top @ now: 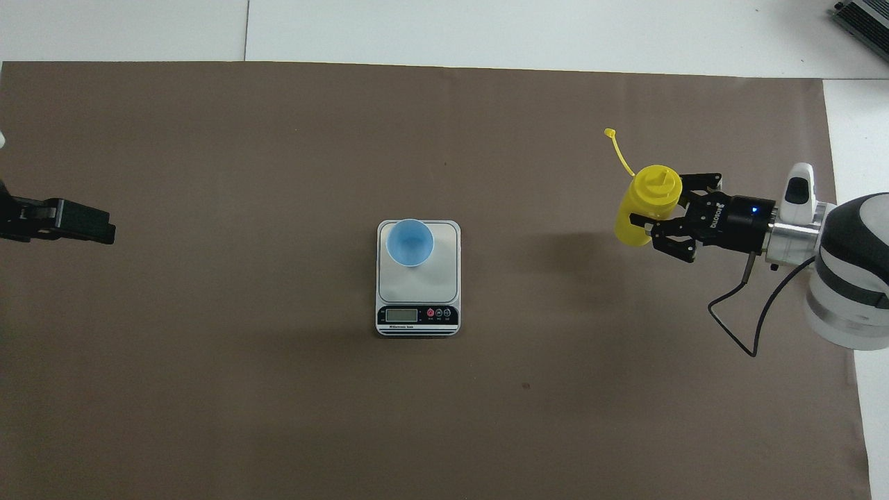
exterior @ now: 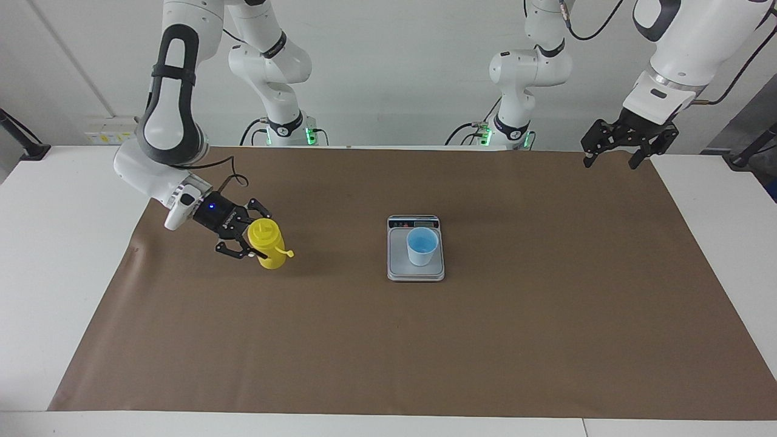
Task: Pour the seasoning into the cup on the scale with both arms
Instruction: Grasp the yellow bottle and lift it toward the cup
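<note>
The yellow seasoning bottle [exterior: 269,244] [top: 644,205] hangs slightly tilted just above the brown mat, toward the right arm's end of the table. My right gripper [exterior: 260,238] [top: 656,208] is shut on its upper body from the side. Its small tethered cap [top: 610,132] sticks out. The light blue cup [exterior: 422,246] [top: 410,242] stands upright on the silver-grey scale [exterior: 397,266] [top: 444,278] at mid-table, on the part of the plate farthest from the robots. My left gripper [exterior: 610,160] [top: 97,226] waits open and empty over the mat's edge at the left arm's end.
A brown mat [exterior: 388,352] covers most of the white table [exterior: 54,255]. A black cable [top: 736,333] loops down from the right wrist. A grey device [top: 861,17] lies on the table's corner farthest from the robots, at the right arm's end.
</note>
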Controlling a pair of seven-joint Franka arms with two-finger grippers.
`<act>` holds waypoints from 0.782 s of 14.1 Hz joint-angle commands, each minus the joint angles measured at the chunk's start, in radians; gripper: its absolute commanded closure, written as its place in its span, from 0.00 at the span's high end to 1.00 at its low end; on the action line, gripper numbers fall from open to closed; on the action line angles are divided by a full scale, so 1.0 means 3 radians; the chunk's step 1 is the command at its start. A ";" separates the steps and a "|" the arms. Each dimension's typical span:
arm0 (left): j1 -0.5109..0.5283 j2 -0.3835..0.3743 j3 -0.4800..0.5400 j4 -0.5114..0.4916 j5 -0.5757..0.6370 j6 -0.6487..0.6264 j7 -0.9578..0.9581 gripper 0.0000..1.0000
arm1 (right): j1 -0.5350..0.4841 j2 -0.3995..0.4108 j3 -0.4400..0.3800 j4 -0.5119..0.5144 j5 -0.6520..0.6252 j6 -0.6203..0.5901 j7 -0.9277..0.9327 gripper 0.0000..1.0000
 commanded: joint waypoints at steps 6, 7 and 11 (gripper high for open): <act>0.0023 -0.0085 -0.0008 -0.0078 0.0024 -0.0028 -0.0029 1.00 | 0.1254 0.0160 0.0018 0.0072 -0.0414 0.1865 0.1020 0.00; 0.0023 -0.0085 -0.0008 -0.0078 0.0024 -0.0028 -0.0029 1.00 | 0.1423 0.0176 0.0008 0.0072 -0.0450 0.2044 0.1153 0.00; 0.0023 -0.0085 -0.0008 -0.0078 0.0024 -0.0028 -0.0029 1.00 | 0.1517 0.0268 -0.0002 0.0275 -0.1484 0.2032 0.1639 0.00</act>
